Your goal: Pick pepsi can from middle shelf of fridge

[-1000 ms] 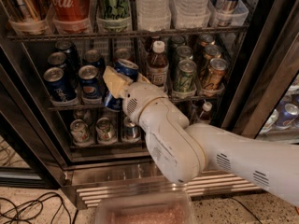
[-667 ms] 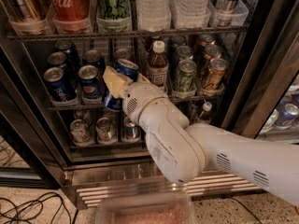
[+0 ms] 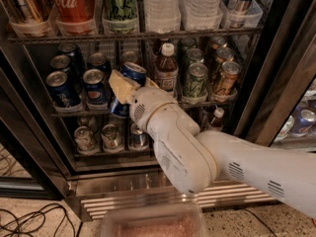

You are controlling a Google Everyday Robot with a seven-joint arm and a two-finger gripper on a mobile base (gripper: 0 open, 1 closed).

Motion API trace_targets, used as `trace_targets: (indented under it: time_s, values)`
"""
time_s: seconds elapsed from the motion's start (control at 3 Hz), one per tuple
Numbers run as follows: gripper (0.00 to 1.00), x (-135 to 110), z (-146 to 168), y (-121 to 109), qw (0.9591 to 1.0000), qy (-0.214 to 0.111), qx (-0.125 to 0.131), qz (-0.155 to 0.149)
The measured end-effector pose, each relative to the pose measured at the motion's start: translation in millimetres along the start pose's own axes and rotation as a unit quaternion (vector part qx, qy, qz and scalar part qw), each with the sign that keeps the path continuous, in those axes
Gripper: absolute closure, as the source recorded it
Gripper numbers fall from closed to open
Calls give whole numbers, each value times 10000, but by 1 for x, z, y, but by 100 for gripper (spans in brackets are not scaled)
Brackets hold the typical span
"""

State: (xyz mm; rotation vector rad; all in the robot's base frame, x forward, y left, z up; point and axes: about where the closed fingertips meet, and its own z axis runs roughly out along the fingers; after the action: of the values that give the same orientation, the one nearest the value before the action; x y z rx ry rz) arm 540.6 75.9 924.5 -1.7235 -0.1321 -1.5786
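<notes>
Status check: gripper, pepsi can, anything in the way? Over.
Gripper at middle shelf, against pepsi can. Can tilted, half hidden by gripper. Blue cans close beside it, bottle on other side.

Speckled stone floor (image 3: 19, 204) runs along the bottom, with black cables (image 3: 34, 221) looping over it at the left. At the right a dark door frame (image 3: 276, 83) slants upward. Beyond it, more cans (image 3: 303, 120) sit in dim light. The claw (image 3: 123, 85) is at the front of the middle shelf (image 3: 74, 113).
</notes>
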Motion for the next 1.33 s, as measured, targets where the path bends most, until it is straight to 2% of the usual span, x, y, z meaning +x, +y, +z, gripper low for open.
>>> trace_targets:
  time_s: [1.33]
  values:
    - [100,0,0,0,10000,0,-1,1]
